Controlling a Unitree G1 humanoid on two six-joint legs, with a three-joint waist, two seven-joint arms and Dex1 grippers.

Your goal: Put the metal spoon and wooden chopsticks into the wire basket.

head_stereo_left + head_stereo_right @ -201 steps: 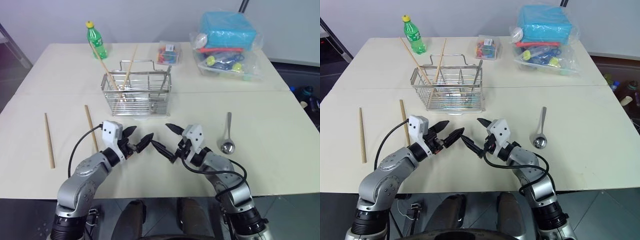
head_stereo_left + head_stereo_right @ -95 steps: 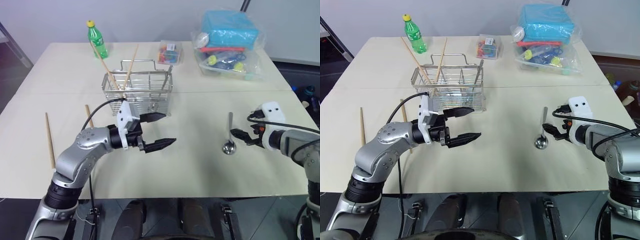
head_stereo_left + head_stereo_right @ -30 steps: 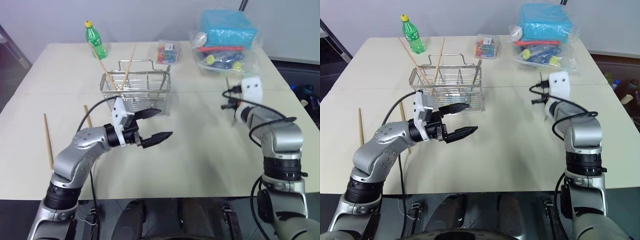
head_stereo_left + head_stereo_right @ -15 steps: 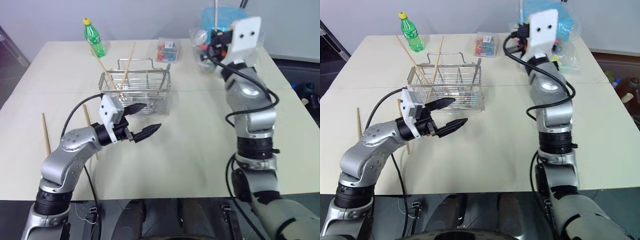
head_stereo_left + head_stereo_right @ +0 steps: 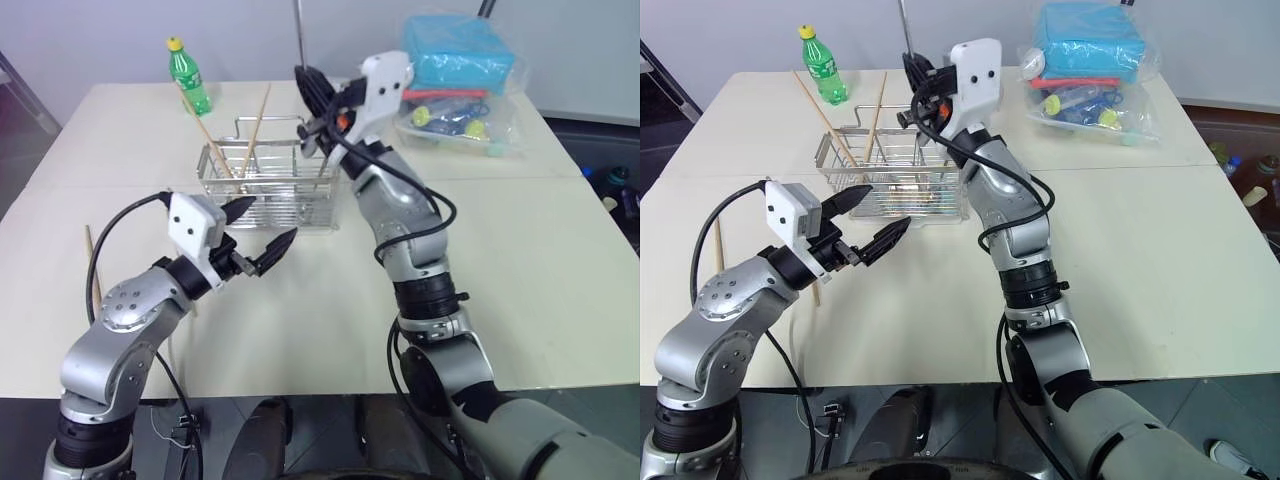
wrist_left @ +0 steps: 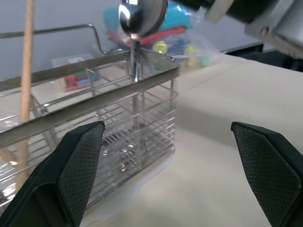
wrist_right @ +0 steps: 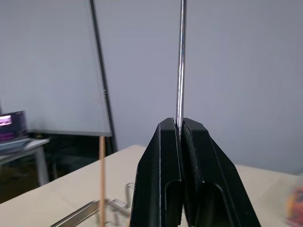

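Note:
My right gripper (image 5: 306, 82) is shut on the metal spoon, raised over the right end of the wire basket (image 5: 290, 205). The spoon's slim handle (image 7: 180, 56) rises straight up from between the fingers. In the left wrist view another spoon's shiny bowl (image 6: 139, 14) shows above the basket's rim (image 6: 94, 101). Two wooden chopsticks (image 5: 258, 125) lean inside the basket. Another chopstick (image 5: 718, 255) lies on the table at the far left, and one more (image 5: 815, 293) is mostly hidden behind my left arm. My left gripper (image 5: 272, 220) stands open and empty, just in front of the basket.
A green bottle (image 5: 190, 75) stands at the back left of the table. At the back right lies a clear plastic bag (image 5: 460, 70) holding a blue box and coloured items. A metal utensil (image 5: 322, 165) leans in the basket's right end.
My right arm has swung left with the spoon, from in front of the plastic bag to above the basket. The left gripper rose and turned, staying open.

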